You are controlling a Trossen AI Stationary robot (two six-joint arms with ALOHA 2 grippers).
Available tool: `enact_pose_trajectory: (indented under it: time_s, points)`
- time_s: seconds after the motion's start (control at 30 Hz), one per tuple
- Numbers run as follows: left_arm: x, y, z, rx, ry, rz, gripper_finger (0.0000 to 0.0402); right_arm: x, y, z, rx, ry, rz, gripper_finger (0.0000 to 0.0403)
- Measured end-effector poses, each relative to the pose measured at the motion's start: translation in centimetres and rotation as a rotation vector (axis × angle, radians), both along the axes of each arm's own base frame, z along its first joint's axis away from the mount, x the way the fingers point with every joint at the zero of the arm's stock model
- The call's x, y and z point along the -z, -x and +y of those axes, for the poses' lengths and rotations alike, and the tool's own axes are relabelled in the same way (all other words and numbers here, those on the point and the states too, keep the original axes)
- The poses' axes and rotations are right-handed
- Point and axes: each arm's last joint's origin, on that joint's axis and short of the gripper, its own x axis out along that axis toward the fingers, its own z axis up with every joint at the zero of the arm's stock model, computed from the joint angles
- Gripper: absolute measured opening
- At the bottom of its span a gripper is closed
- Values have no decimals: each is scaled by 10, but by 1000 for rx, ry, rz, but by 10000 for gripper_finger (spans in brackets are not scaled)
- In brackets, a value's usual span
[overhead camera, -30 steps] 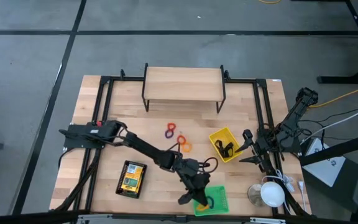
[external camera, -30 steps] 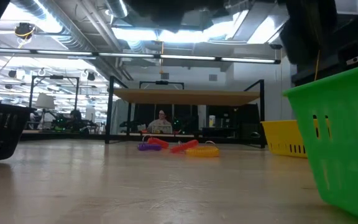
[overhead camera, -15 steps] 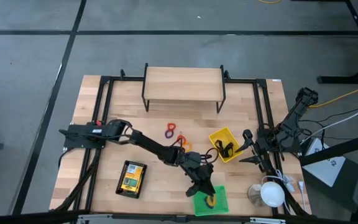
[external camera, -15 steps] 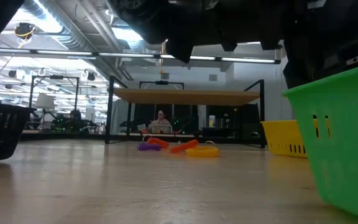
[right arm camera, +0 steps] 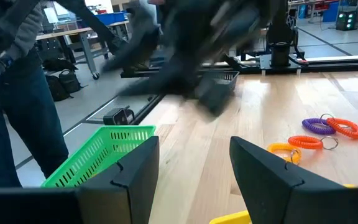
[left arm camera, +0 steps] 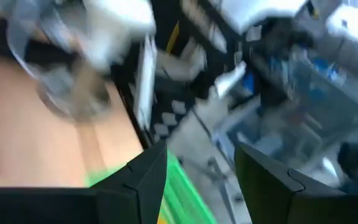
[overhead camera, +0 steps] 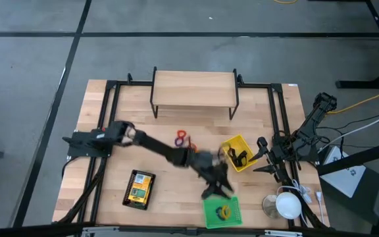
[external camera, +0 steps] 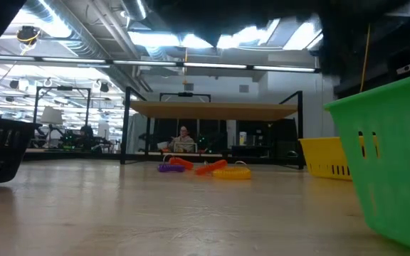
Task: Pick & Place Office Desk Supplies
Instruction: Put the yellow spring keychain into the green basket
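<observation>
Wooden table [overhead camera: 104,158] carried the work. Left gripper [overhead camera: 214,191], open, was moving away from green bin [overhead camera: 221,212], a yellow ring [overhead camera: 224,211] inside; right gripper [overhead camera: 264,153] waited open near yellow bin [overhead camera: 237,153].

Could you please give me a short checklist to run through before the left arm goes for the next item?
1. Yellow ring lies inside the green bin: ok.
2. Left gripper open, nothing between its fingers: ok.
3. Left arm clear of the bin: ok.
4. Loose rings on the table in sight: ok.
5. Right gripper open, waiting near the yellow bin: ok.
</observation>
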Motion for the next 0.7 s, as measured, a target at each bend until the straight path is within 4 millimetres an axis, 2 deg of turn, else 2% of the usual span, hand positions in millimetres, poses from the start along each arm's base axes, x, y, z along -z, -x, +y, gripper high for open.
enact_pose_trajectory:
  time_s: [0.17, 0.4, 0.5, 0.6, 0.7]
  points:
    - [-64, 8, 56, -126, -81, -69, 170, 0, 0, 0, -4, 0, 0, 199]
    - [-135, 46, 123, -316, -204, -66, 163, 0, 0, 0, -4, 0, 0, 199]
    - [-163, 66, 144, -398, -207, -84, 163, 0, 0, 0, 4, 8, -5, 199]
    - [-188, 90, 162, -494, -219, -74, 163, 0, -1, -2, 76, 111, -48, 199]
    - [-202, 115, 172, -599, -255, -9, 163, 0, -1, -4, 122, 202, -75, 199]
